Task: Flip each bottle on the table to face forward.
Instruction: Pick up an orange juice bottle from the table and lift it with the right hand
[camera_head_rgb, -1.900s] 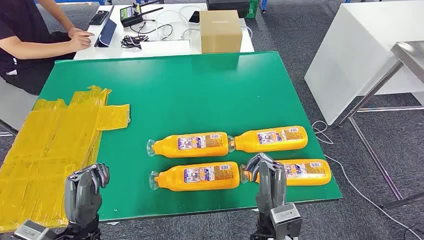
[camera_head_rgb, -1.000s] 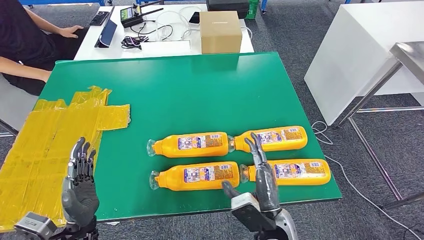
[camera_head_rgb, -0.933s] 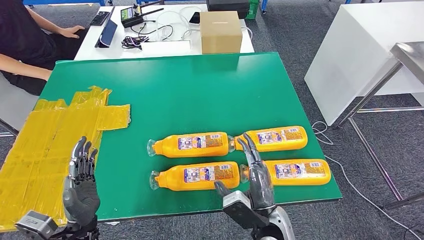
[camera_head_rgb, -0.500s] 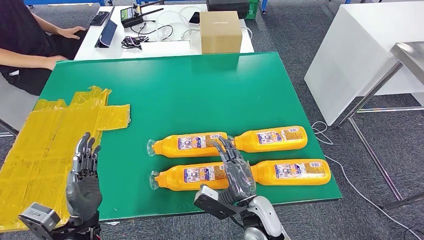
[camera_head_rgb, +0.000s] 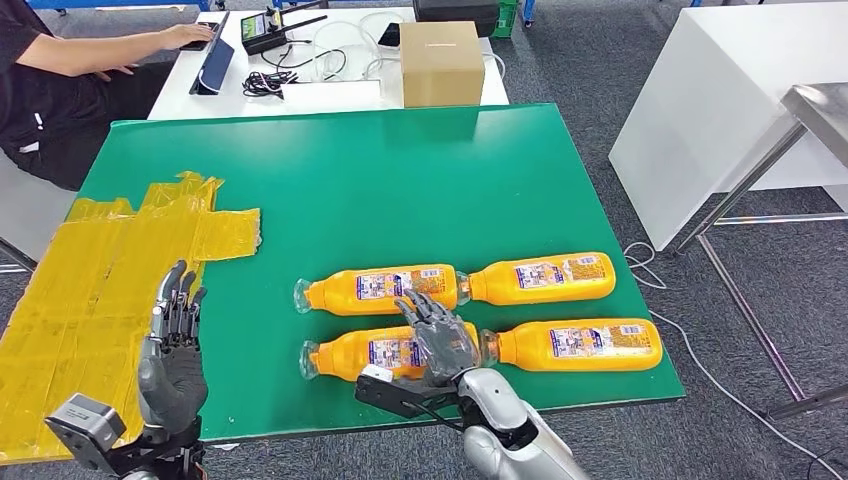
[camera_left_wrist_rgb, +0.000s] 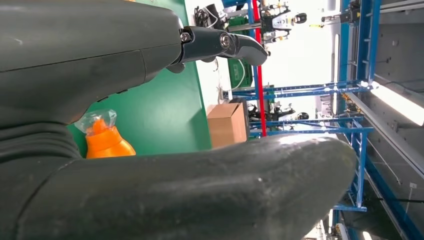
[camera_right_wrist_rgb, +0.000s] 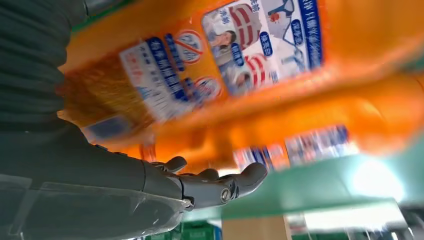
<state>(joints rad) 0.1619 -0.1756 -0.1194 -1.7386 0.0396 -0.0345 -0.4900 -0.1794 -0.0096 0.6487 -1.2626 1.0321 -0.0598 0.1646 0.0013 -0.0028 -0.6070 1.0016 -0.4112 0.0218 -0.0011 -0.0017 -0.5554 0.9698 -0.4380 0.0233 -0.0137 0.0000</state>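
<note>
Four orange bottles lie on their sides on the green bench (camera_head_rgb: 400, 170), in two rows of two, all with printed labels showing upward. My right hand (camera_head_rgb: 437, 340) lies over the near-left bottle (camera_head_rgb: 385, 352), fingers spread across its label end; whether they grip it I cannot tell. My left hand (camera_head_rgb: 172, 360) hovers at the bench's near edge, fingers straight and apart, holding nothing. I judge this turn just starting, and which of the far-left bottle (camera_head_rgb: 380, 288), far-right bottle (camera_head_rgb: 545, 277) and near-right bottle (camera_head_rgb: 580, 343) are done is unclear.
</note>
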